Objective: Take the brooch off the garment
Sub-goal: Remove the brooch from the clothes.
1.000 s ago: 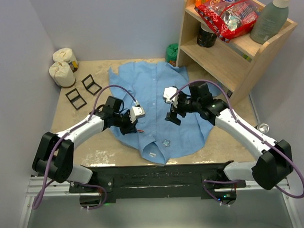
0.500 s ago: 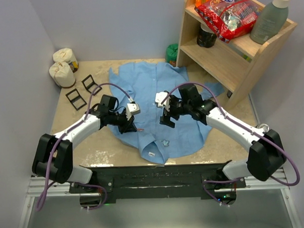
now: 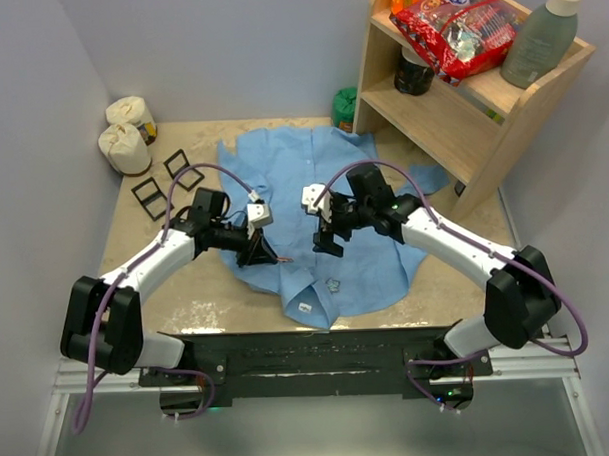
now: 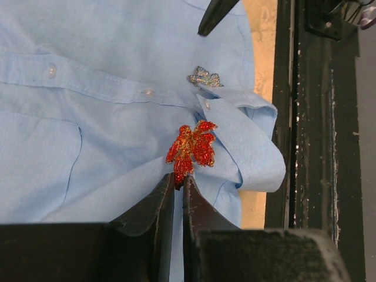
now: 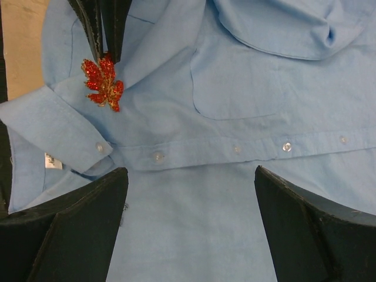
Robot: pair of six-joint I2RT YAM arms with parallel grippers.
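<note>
Over the last second the right arm has been swung leftward across the garment (image 3: 292, 153), and the left gripper (image 4: 178, 178) has been drawn slightly back; its jaws are pinched narrow on the lower tip of the red leaf brooch (image 4: 191, 148), which lies over the shirt front; the right gripper (image 5: 191, 176) is held wide open above the buttons; removal is judged under way, though whether the pin is freed cannot be told; only a red fleck is given by the top view, whereas leaf shape and grip are shown by the wrist views.
</note>
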